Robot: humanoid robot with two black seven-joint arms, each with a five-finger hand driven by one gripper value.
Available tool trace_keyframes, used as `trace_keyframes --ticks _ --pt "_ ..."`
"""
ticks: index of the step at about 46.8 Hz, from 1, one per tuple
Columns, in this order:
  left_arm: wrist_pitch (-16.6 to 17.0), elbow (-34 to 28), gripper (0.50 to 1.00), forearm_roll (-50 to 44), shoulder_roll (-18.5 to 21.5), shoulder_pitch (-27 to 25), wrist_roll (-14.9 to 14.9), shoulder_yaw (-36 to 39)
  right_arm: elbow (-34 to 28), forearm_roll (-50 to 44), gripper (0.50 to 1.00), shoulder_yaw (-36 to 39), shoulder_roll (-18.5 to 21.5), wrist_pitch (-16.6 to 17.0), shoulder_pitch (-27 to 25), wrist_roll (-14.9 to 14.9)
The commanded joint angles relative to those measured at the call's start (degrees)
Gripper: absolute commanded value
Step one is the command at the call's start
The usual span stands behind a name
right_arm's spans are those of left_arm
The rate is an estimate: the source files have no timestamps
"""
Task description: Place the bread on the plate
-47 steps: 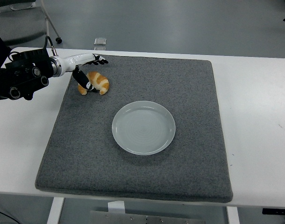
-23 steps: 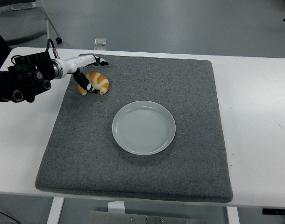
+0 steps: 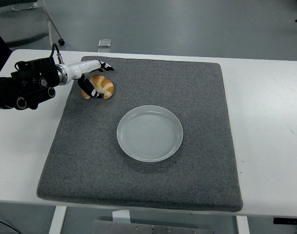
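Observation:
A golden croissant (image 3: 103, 87) lies on the grey mat (image 3: 197, 97) near its far left corner. A pale round plate (image 3: 149, 132) sits empty at the mat's middle, apart from the bread. My left hand (image 3: 99, 75) reaches in from the left edge and straddles the croissant. Its fingers (image 3: 105, 66) stretch out just behind the bread, and the thumb (image 3: 91, 89) hangs down against the bread's left end. The fingers are spread, not closed on the bread. The right arm is out of view.
The mat lies on a white table (image 3: 270, 112). A small clear object (image 3: 104, 44) sits at the table's far edge behind the hand. Chair legs with a castor (image 3: 58, 39) stand on the floor beyond the table.
My left arm has come down slightly, with the hand staying at the croissant. The croissant and the plate have not moved.

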Motion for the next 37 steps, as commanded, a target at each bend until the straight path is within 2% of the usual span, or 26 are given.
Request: trace_keyframes --ticks 1,4,7,11,16,26,31,37 --pt "0.08 0.02 0.906 0.0 -0.02 -0.02 0.0 0.0 0.0 0.01 0.932 0.0 0.0 0.0 0.0 0.0" --pt "0.61 0.02 0.902 0.62 -0.11 -0.02 0.0 0.09 0.0 0.01 0.93 0.0 0.0 0.0 0.0 0.0" --pt "1.31 0.02 0.864 1.93 -0.63 0.07 0.0 0.44 0.0 0.01 0.932 0.0 0.0 0.0 0.0 0.0" --pt "2.28 0.02 0.857 2.73 -0.99 0.16 0.0 0.79 0.0 0.01 0.93 0.0 0.0 0.0 0.0 0.0" --pt "2.45 -0.07 0.844 2.82 -0.99 0.16 -0.08 0.79 0.0 -0.07 0.932 0.0 0.0 0.0 0.0 0.0" --pt "2.89 -0.07 0.786 3.52 -1.08 0.07 -0.08 0.79 0.0 0.01 0.93 0.0 0.0 0.0 0.0 0.0" --pt "2.89 -0.16 0.746 3.52 -1.08 0.07 -0.17 0.79 0.0 0.01 0.93 0.0 0.0 0.0 0.0 0.0" --pt "2.98 -0.16 0.649 4.13 -1.08 0.16 -0.26 0.79 0.0 0.01 0.93 0.0 0.0 0.0 0.0 0.0"
